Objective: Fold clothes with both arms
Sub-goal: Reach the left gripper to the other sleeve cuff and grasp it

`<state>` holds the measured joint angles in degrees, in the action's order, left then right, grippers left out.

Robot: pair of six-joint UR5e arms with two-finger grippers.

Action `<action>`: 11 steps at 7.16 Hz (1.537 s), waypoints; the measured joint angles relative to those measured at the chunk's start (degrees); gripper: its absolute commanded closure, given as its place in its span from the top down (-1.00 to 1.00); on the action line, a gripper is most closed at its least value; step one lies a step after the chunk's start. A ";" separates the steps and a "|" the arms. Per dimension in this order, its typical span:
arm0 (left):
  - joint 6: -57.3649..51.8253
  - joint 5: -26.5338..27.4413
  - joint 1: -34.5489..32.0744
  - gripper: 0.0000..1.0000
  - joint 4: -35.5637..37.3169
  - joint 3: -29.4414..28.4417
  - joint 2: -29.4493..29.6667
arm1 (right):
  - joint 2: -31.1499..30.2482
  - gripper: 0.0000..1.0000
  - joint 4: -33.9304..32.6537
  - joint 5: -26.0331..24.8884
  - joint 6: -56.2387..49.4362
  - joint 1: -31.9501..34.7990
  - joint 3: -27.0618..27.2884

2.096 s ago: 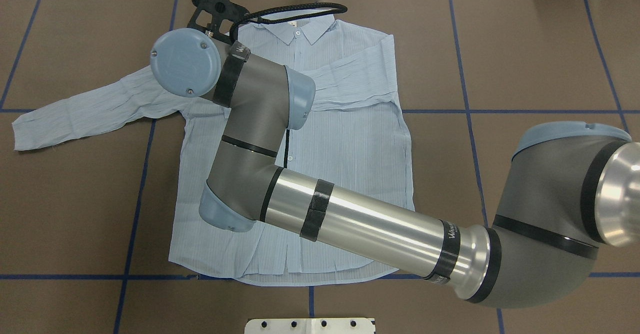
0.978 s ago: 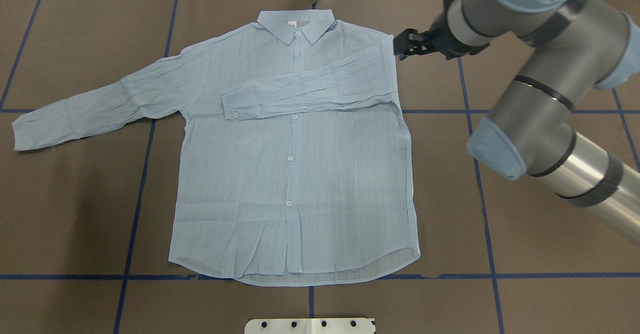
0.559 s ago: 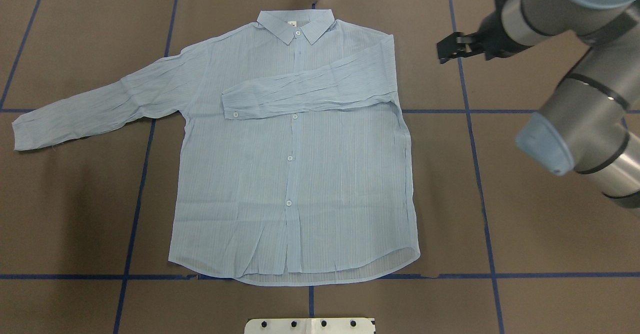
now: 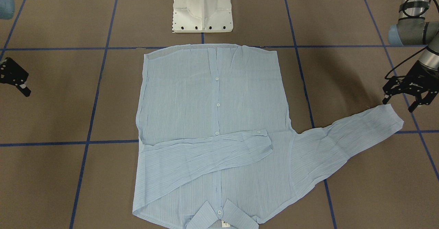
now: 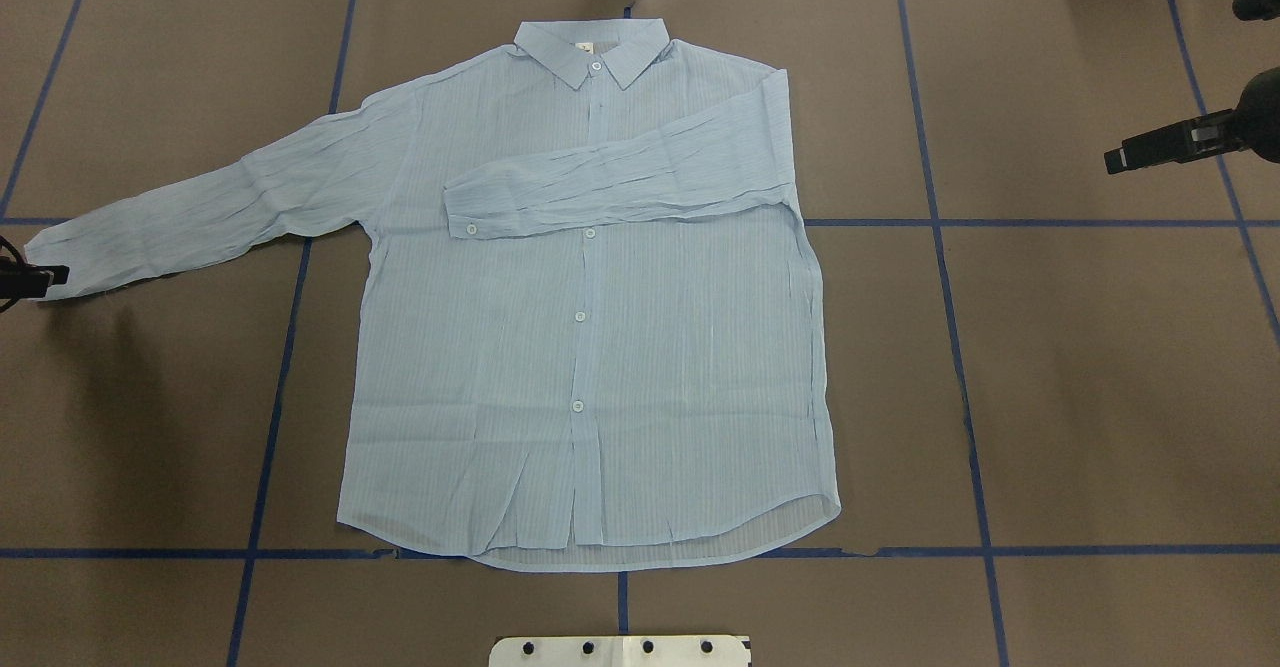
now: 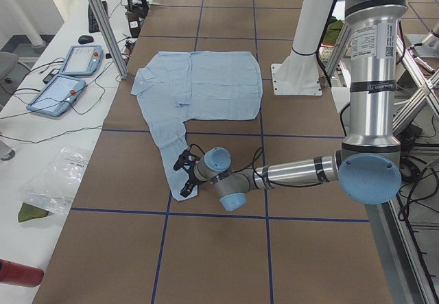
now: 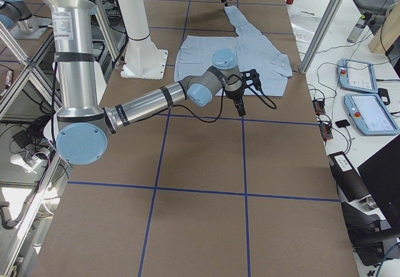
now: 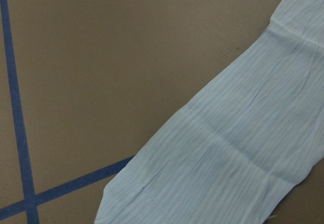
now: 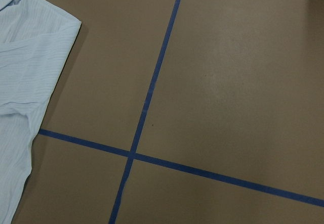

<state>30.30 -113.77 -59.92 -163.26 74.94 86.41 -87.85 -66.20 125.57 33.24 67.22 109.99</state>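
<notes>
- The shirt (image 5: 600, 347) lies flat and buttoned on the surface (image 5: 1050, 397), with its collar at the far edge from the robot.
- One sleeve (image 5: 620, 182) is already folded across the chest. The other sleeve (image 4: 343, 136) stretches out flat towards the robot's left.
- The left hand (image 4: 399, 102) hangs low at the cuff (image 4: 391, 115) of the outstretched sleeve. Its jaws are spread and hold nothing. I cannot tell whether a fingertip touches the cloth.
- The right hand (image 5: 1165, 142) is well clear of the shirt, out over bare surface. It is spread open.
- Likely next step: pinch this cuff and carry it across the chest.
- Risk: the cloth is thin and lies flush, so the jaws may close on nothing or catch only one layer, which could then slip out mid-carry.
- Risk: coming down too hard would jam the fingertips into the surface and bunch the cuff.
- Risk: a low or fast pull could drag the shirt body sideways and disturb the sleeve already folded.
- Risk: the creased sleeve may twist and land crooked.
</notes>
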 measured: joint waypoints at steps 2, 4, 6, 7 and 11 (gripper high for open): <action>-0.21 1.82 1.82 0.65 -0.12 -0.69 -0.16 | -0.40 1.00 0.40 -0.03 0.07 0.02 -0.01; -0.35 2.95 2.79 0.37 -0.21 -0.95 -0.38 | -0.47 1.00 0.46 -0.05 0.09 0.02 0.05; -1.44 3.02 3.20 0.37 -1.63 -1.01 -1.66 | -0.47 1.00 0.46 -0.02 0.13 0.02 0.05; -1.85 2.98 3.27 0.34 -2.41 -1.02 -2.49 | -0.43 1.00 0.46 -0.04 0.14 0.02 0.05; -2.08 3.02 3.50 0.28 -3.02 -1.02 -2.99 | -0.40 1.00 0.46 0.06 0.24 0.02 0.17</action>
<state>28.22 -110.75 -56.42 -166.28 73.92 83.42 -88.24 -65.74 125.63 33.48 67.24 110.16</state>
